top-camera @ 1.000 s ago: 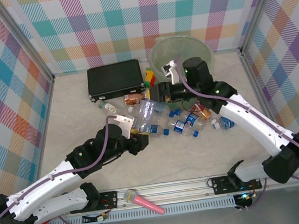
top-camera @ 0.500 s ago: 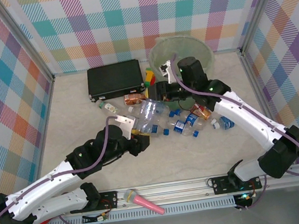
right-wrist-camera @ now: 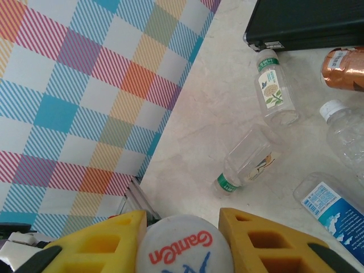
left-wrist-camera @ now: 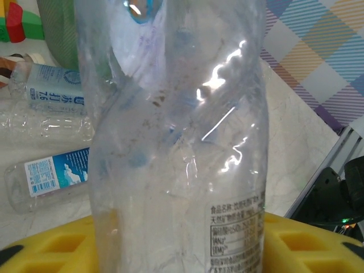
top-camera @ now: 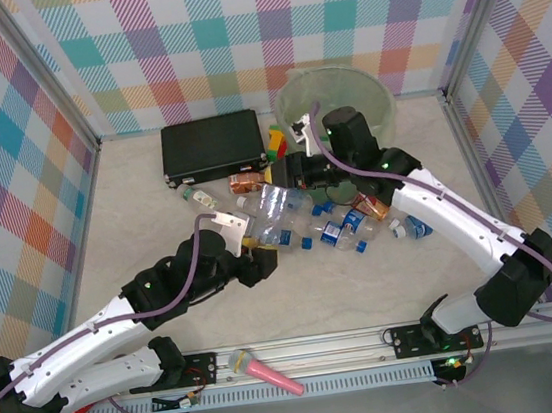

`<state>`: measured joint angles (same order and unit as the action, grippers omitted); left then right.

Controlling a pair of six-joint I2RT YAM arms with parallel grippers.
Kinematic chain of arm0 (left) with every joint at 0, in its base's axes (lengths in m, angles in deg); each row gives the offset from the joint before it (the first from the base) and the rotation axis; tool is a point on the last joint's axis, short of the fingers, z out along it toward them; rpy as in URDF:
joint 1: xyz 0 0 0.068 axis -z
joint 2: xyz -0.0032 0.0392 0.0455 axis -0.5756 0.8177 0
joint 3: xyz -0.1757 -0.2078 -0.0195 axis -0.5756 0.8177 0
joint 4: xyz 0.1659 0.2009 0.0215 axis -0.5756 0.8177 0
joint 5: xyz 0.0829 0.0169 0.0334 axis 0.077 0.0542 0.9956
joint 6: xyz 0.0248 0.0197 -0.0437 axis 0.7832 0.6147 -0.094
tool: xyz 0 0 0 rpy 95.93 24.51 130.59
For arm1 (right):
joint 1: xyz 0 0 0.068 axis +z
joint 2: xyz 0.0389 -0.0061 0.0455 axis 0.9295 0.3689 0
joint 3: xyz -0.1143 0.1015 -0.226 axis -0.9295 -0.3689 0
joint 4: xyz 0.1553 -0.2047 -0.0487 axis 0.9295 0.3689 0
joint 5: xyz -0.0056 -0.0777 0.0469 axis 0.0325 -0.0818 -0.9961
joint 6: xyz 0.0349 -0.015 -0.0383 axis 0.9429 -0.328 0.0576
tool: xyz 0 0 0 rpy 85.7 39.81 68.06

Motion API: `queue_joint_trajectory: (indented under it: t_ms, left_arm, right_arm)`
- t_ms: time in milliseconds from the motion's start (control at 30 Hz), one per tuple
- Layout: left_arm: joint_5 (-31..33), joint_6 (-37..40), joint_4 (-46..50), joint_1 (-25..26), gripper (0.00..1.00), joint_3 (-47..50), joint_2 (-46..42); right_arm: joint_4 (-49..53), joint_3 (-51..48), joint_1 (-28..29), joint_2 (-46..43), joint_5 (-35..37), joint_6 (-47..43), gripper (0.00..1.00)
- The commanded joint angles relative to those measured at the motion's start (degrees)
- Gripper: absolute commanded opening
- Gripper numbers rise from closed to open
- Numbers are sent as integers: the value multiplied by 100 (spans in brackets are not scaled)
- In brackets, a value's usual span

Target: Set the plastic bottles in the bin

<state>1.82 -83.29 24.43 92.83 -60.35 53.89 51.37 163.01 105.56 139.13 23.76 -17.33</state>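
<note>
R gripper (right-wrist-camera: 183,239) has slid back from the bin (top-camera: 378,93) rim toward the pile; L side hardly budged.
L gripper (left-wrist-camera: 179,244) clamped on a clear crushed bottle (left-wrist-camera: 176,131), well above the bench (top-camera: 135,204). Approx. a dozen bottles (top-camera: 344,226) left strewn mid-bench. R gripper closed on a GanTen-marked bottle (right-wrist-camera: 185,259). Bin contents: can't tell. Early days, I'd judge.
</note>
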Motion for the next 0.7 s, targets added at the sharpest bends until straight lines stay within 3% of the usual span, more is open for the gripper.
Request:
queue_joint_trajectory:
  t_ms: [0, 133, 467, 667]
  left_arm:
    - [124, 69, -71, 76, 73, -204, -171]
    - [286, 40, -17, 76, 99, -185, -347]
    - [546, -44, 231, 76, 100, -81, -834]
    - [543, -66, 274, 76, 100, 0, -970]
  right_arm:
    - [53, 274, 41, -266, 392, -245, 27]
    - [456, 561, 15, -436, 1029, -576, 27]
    - [1211, 1758, -354, -664, 2656, -1640, 26]
    - [1135, 2339, -754, -672, 3582, -2097, 28]
